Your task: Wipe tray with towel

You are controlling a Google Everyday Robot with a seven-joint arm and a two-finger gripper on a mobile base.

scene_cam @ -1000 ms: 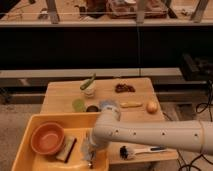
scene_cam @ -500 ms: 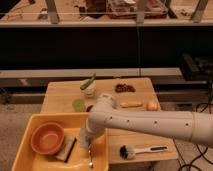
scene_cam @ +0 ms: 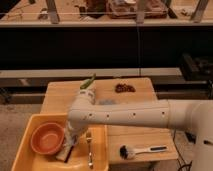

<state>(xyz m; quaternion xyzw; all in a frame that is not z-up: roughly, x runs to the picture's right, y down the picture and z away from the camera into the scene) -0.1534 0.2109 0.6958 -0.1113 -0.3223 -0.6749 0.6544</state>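
- The large yellow-orange rectangular plastic tray [scene_cam: 25, 150] with raised sides sits at the lower left, overlapping the front left of the light wooden surface [scene_cam: 137, 137].
- A round orange bowl [scene_cam: 47, 138] rests in the tray's left half.
- A thick grey rectangular pad [scene_cam: 65, 151] lies just right of the bowl, under the hand.
- The hand [scene_cam: 70, 141], closed, reaches down into the tray at the pad; whether it grips anything is unclear. No pale towel can be clearly made out at the hand.
- A metal fork [scene_cam: 89, 150] lies lengthwise in the tray's right part.
- The white arm [scene_cam: 130, 116] crosses the surface from the right, hiding its middle.
- Behind: a green-topped item [scene_cam: 88, 82], a dark reddish pile [scene_cam: 125, 88].
- Front right: a black-headed brush [scene_cam: 140, 150] with a pale handle.
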